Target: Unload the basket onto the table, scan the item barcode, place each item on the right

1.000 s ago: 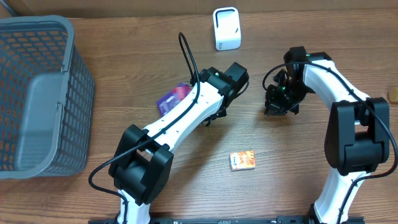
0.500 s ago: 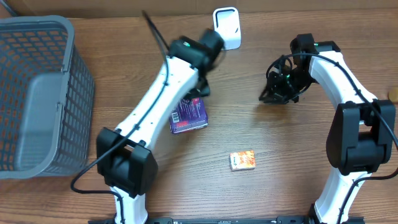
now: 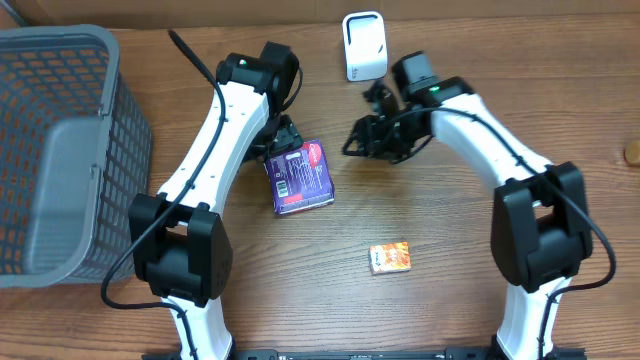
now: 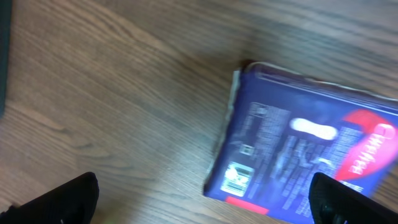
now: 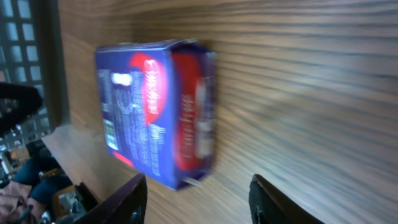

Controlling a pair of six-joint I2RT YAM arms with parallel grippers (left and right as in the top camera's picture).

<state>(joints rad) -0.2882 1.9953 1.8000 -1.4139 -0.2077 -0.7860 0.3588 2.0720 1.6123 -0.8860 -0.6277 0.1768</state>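
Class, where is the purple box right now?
Overhead, the purple box lies flat just below the left gripper and up-left of the small orange box.

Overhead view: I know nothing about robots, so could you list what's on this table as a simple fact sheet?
Surface: wooden table
Purple box: lying flat mid-table, fine-print side up, nothing holding it
Small orange box: lying alone, nearer the robot's base
White scanner: standing at the far edge
Grey basket: on the robot's left
Left gripper: open, close to the purple box, holding nothing
Right gripper: open, empty, facing the purple box
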